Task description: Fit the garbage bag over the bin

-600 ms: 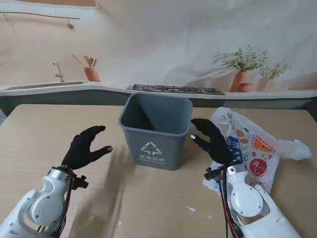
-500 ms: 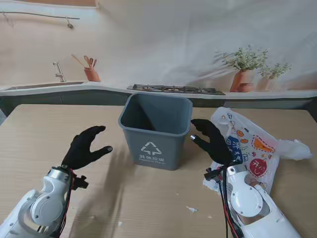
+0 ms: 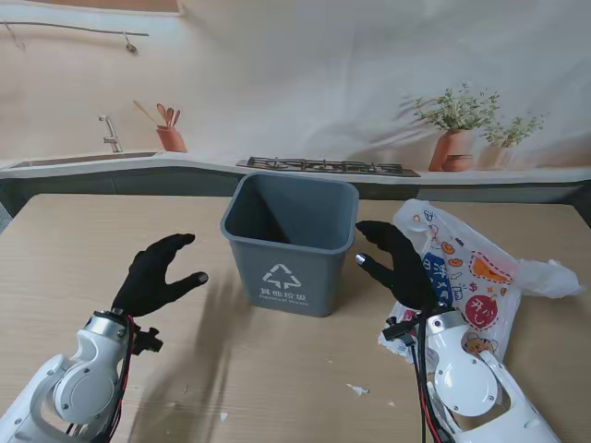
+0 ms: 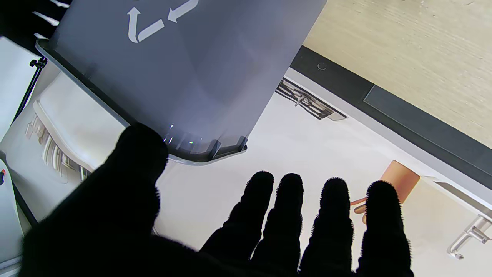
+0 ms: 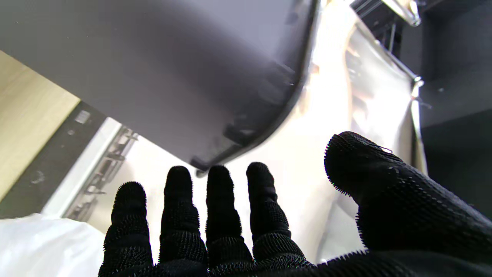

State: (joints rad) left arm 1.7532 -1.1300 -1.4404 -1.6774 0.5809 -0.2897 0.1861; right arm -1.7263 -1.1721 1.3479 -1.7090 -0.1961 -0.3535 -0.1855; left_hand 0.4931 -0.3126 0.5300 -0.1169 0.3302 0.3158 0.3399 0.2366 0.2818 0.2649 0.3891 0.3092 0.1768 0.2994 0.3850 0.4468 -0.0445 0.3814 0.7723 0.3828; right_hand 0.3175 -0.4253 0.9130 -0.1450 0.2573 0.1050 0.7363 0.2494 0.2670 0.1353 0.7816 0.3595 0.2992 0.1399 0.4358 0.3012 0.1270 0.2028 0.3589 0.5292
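Note:
A grey bin (image 3: 290,242) with a white recycling mark stands upright in the middle of the table, bare of any bag. The garbage bag (image 3: 471,268), white plastic with colourful prints, lies crumpled on the table to the bin's right. My left hand (image 3: 157,275) hovers open to the left of the bin, fingers spread, holding nothing. My right hand (image 3: 397,263) is open between the bin and the bag, partly over the bag's near edge. The bin's wall fills both wrist views (image 4: 184,65) (image 5: 161,65), beyond the black-gloved fingers (image 4: 284,215) (image 5: 180,207).
The wooden table (image 3: 277,369) carries a few small white scraps (image 3: 358,389) near me. Behind the table runs a printed kitchen backdrop with a sink, a stove (image 3: 323,166) and potted plants (image 3: 454,138).
Both hands have shifted only slightly; the right hand has risen a little. Bin and bag have not moved.

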